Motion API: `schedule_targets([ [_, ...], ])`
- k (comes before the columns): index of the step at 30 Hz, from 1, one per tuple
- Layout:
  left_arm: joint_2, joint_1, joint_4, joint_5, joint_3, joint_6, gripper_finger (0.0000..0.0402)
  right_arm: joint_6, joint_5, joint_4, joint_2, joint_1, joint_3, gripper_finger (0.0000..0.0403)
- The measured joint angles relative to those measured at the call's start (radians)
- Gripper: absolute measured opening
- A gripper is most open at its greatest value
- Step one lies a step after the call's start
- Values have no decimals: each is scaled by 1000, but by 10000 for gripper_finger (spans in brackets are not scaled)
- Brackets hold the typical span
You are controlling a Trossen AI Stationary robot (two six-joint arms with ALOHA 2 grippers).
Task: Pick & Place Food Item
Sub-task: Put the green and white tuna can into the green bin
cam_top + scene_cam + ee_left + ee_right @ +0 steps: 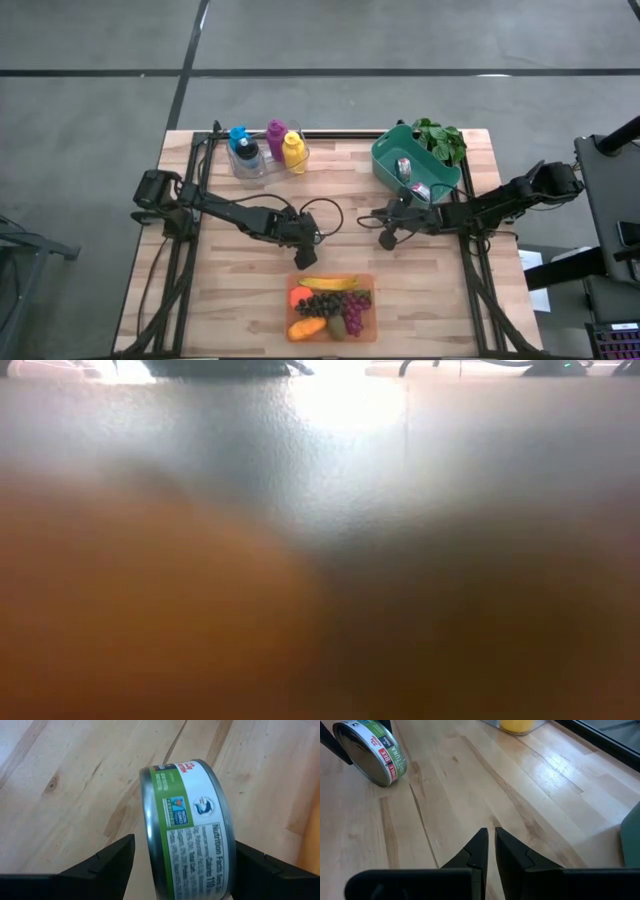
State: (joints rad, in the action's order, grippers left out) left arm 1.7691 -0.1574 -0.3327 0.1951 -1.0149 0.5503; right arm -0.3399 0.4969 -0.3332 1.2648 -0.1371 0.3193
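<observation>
Left wrist view: my left gripper (pixel 182 857) sits spread wide around tuna can (pixel 187 827), fingers apart from it; right gripper (pixel 490 847) nearly closed, empty.

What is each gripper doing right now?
Left gripper: fingers either side of the tuna can; grip cannot be told.
Right gripper: shut, holding nothing.

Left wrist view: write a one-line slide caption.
Tuna can on its edge between the left gripper's spread fingers, above the wooden table.
</observation>
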Motion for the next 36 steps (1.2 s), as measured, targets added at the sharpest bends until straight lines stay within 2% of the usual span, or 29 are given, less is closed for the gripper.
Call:
schedule_targets([
  [8, 0, 0, 0, 0, 0, 0, 261, 3, 0, 1, 0, 0, 0, 28],
  [19, 0, 0, 0, 0, 0, 1, 131, 3, 0, 3, 0, 0, 0, 28],
  [36, 0, 0, 0, 0, 0, 1, 131, 15, 0, -15, 0, 1, 1, 28],
])
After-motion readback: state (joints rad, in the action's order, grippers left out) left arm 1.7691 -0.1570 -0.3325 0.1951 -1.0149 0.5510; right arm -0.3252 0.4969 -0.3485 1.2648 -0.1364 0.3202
